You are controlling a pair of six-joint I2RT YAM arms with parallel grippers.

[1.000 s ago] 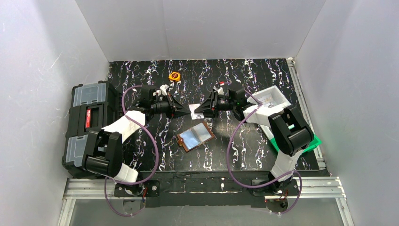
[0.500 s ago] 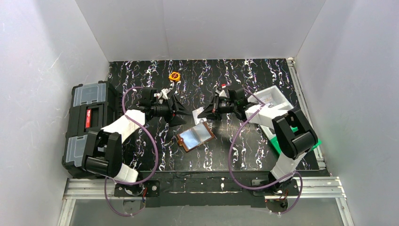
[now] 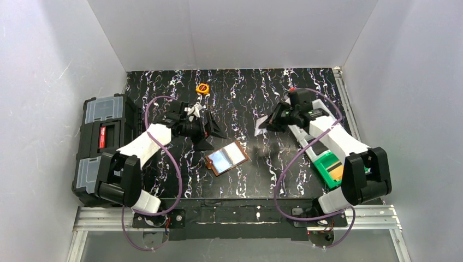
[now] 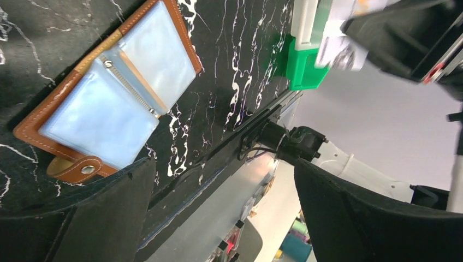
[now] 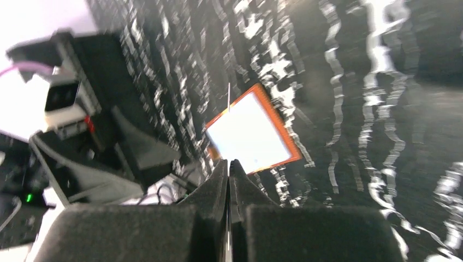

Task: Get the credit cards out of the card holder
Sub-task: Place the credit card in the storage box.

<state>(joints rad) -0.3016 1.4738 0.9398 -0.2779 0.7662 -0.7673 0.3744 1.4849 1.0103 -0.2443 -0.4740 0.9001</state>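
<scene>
Fully open card holder point(image 3: 227, 159), pale pockets (right tool point(image 5: 228, 164) pinches card point(image 4: 339, 52)).

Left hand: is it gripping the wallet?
No, the left hand is wide open and empty; the wallet lies apart from it.

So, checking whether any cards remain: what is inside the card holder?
The open card holder shows pale blue-grey clear pockets, with a thin tan strip in the one beside the spine. The glossy sleeves hide whether any cards sit behind them.
</scene>
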